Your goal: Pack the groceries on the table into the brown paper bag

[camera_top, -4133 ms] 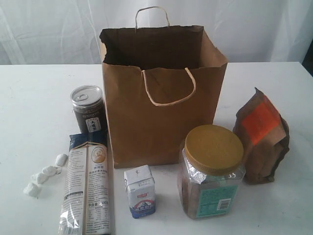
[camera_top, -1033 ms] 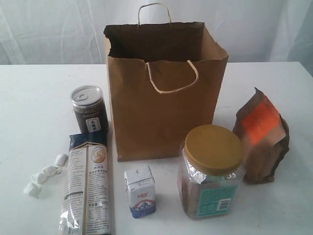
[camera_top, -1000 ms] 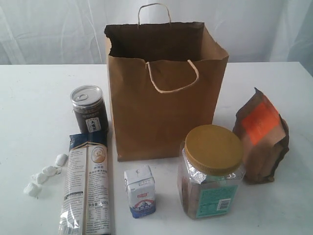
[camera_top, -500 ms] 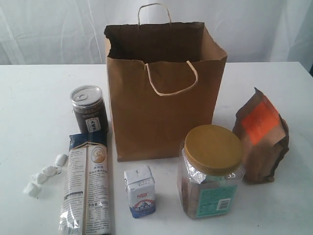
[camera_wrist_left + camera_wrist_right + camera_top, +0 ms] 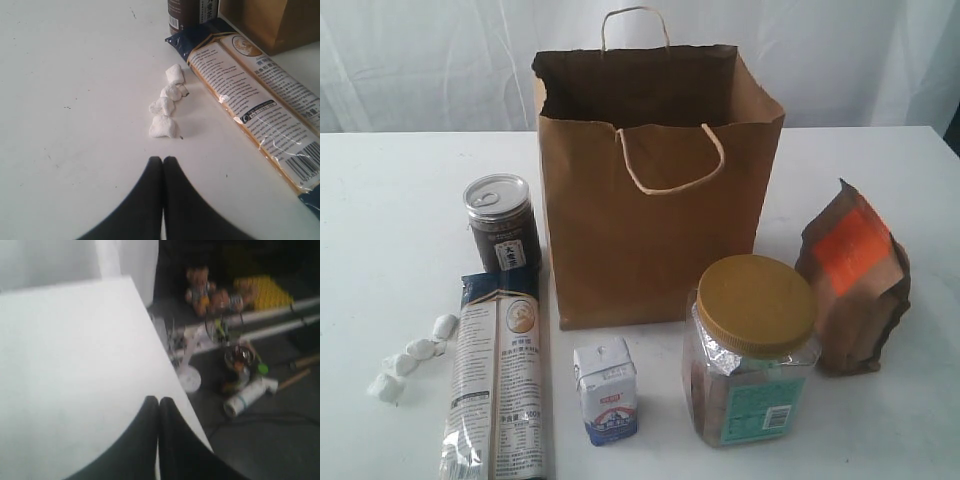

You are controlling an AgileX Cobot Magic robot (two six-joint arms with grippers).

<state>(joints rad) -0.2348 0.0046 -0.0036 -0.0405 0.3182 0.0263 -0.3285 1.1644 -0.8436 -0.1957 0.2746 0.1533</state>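
- Left wrist view: left gripper (image 5: 163, 161) with fingers pressed together, nothing between them, poised over bare table (image 5: 75, 100).
- Just beyond the tips: white wrapped sweets (image 5: 161, 106), four in a loose row running away from the fingers. Nearest sweet close ahead, not touched.
- Right of the sweets: long noodle packet (image 5: 250, 105), flat, long axis near-to-far, far end by the silver-lidded dark jar (image 5: 192, 12).
- Right wrist view: right gripper (image 5: 158, 402) likewise closed and empty, above the table's right edge. Blurred floor clutter (image 5: 235, 360) past it, no groceries in sight.
- Exterior view: brown paper bag (image 5: 655, 220) upright, mouth open, far centre. Gold-lidded clear jar (image 5: 755, 345) and small white-blue carton (image 5: 606, 392) near centre, orange-labelled brown pouch (image 5: 855, 280) at right. No arm visible here. Inside of bag too dark to read.
- Judgement: left arm far nearer the sweets, so probably the first pick. Jaws to be opened before descent.
- Bag lies far and right of the sweets, so the carry would likely pass over packet and dark jar. Risk: small soft sweets slipping out.
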